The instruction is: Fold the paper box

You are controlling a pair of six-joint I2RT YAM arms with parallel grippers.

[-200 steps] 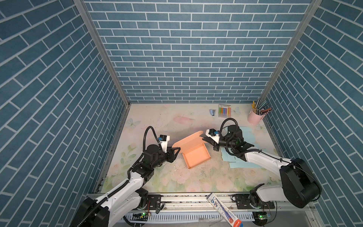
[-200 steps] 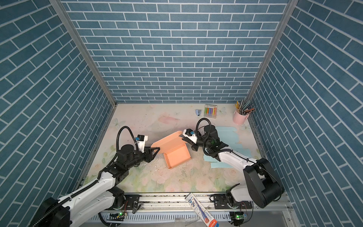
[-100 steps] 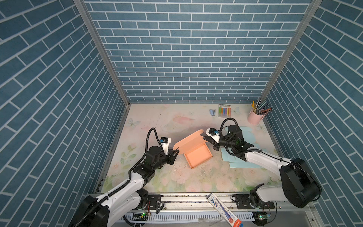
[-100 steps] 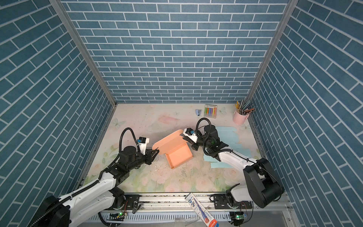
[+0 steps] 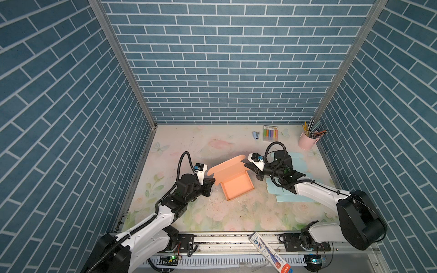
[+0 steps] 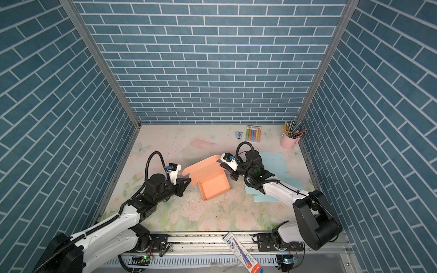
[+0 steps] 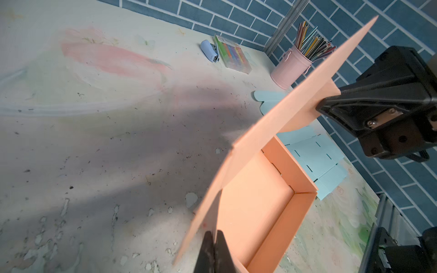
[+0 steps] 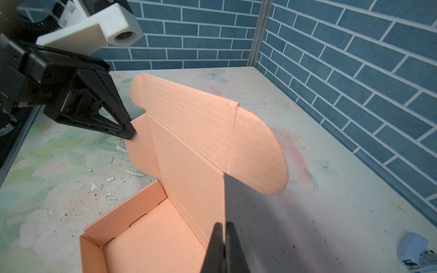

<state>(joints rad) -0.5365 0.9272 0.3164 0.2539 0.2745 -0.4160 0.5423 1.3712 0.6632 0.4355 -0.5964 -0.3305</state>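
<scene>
The left arm comes from the front left corner of the bench (image 5: 212, 219). It stays low, bent at the elbow, and its wrist points toward the middle. The left tool (image 5: 212, 182) is clenched on the paper box (image 5: 237, 188): in the left wrist view the thin side flap of the lid (image 5: 225, 166) runs down between the two closed fingers (image 7: 207, 248).

The right arm comes from the front right corner. Its white forearm lies over some flat pale blue sheets (image 5: 295, 196) near the right edge, and the wrist turns to the left. The right tool (image 5: 246, 165) is also clenched on the box, at the opposite side of the lid; in the right wrist view the lid's edge goes in between its fingers (image 8: 234, 250).

The orange box stands about in the middle of the bench. Its tray is open and flat on the surface, and the lid is raised and tilted toward the back edge.

The bench top has a faded flower print with many chips and specks. In the back right corner stands a pink cup (image 5: 307, 143) full of pencils. Beside it, along the back edge, lie a pack of markers (image 5: 270, 133) and a small stapler (image 5: 256, 135). Blue brick walls (image 5: 224, 71) close three sides.
</scene>
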